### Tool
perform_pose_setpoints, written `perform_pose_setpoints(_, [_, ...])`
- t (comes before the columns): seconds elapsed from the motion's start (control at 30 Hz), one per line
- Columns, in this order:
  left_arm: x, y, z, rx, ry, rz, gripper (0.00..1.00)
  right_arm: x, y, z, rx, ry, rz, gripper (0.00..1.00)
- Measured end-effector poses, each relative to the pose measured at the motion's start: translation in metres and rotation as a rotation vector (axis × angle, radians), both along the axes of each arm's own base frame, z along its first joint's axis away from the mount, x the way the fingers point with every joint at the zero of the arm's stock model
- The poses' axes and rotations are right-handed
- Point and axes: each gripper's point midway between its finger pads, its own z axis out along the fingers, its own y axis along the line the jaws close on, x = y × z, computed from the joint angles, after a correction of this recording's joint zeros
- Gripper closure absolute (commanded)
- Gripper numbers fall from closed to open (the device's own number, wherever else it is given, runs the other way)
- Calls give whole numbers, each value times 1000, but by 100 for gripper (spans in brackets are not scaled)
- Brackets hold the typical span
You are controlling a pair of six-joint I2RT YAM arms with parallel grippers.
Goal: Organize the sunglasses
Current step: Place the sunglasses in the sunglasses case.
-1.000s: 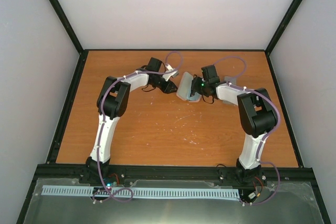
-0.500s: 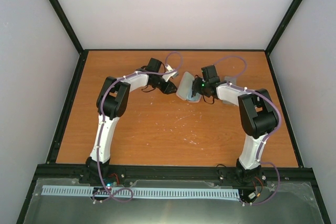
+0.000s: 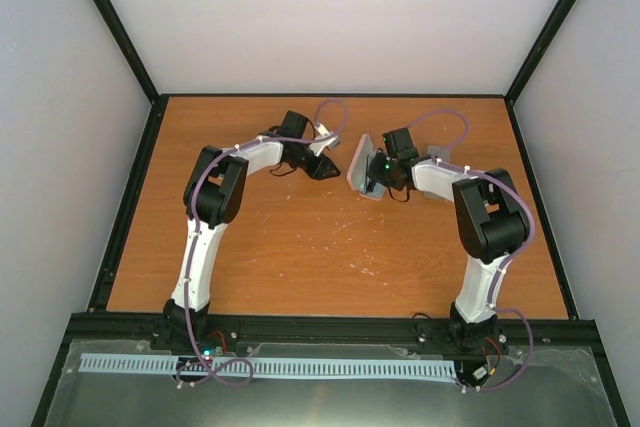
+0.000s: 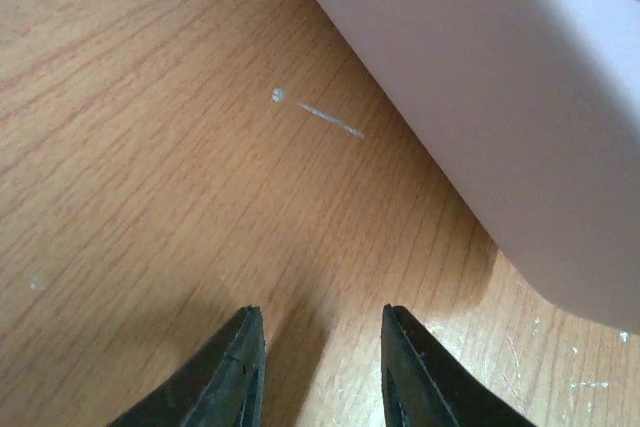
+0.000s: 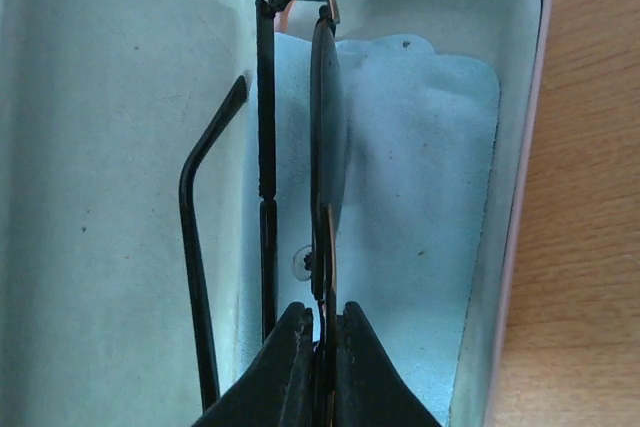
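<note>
1. Sunglasses (image 5: 324, 137): dark thin frame, seen edge-on in the right wrist view and standing on edge inside the open case. One slender temple arm (image 5: 194, 247) is folded out against the lid lining. No writing can be read on them.
2. Case (image 5: 90, 97): pink shell with a pale blue-green lining, hinged open on the table (image 3: 300, 237) at centre rear. The overhead view shows its lid raised steeply. No label can be made out.
3. Cloth (image 5: 425, 177): pale blue, lying flat in the case's bottom half, behind the lens.
4. Right gripper (image 5: 320, 352): fingers pressed nearly together, pinching the lower rim of the sunglasses. The arm has its elbow high and its wrist turned inward toward the case.
5. Left gripper (image 4: 322, 317): jaws parted with a clear gap and holding nothing. It sits low over bare wood, just beside the case's pink outer shell and not touching it. The arm reaches forward with its wrist bent toward the centre.
6. Table surface: orange-brown wood grain with small white flecks and one short pale scratch (image 4: 330, 120) near the case.
</note>
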Motion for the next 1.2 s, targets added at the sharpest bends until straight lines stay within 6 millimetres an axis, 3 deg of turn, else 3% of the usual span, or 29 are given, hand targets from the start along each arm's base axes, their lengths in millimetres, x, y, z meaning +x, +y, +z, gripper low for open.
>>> perform_pose_setpoints(0.13, [-1, -1, 0, 2, -2, -2, 66, -1, -2, -2, -11, 6, 0, 81])
perform_pose_setpoints(0.3, [-3, -3, 0, 3, -3, -6, 66, -8, -9, -9, -48, 38, -11, 76])
perform_pose_setpoints(0.4, [-5, -3, 0, 5, -3, -8, 66, -11, -14, -11, -75, 49, -10, 58])
perform_pose_setpoints(0.5, [-5, -4, 0, 6, -3, -9, 66, -14, -17, -13, -92, 60, -7, 47])
perform_pose_setpoints(0.83, [-10, -8, 0, 8, -4, -19, 66, -24, -36, -12, -170, 91, -26, 44])
perform_pose_setpoints(0.93, [-10, -9, 0, 10, -7, -23, 66, -24, -44, -5, -194, 80, -36, 59])
perform_pose_setpoints(1.0, [-10, -9, 0, 11, -10, -24, 66, -24, -47, -1, -206, 70, -41, 62])
perform_pose_setpoints(1.1, [-10, -9, 0, 12, -12, -26, 66, -22, -52, 3, -217, 61, -49, 54])
perform_pose_setpoints(1.2, [-10, -9, -1, 15, -16, -28, 66, -22, -53, 4, -224, 59, -49, 53])
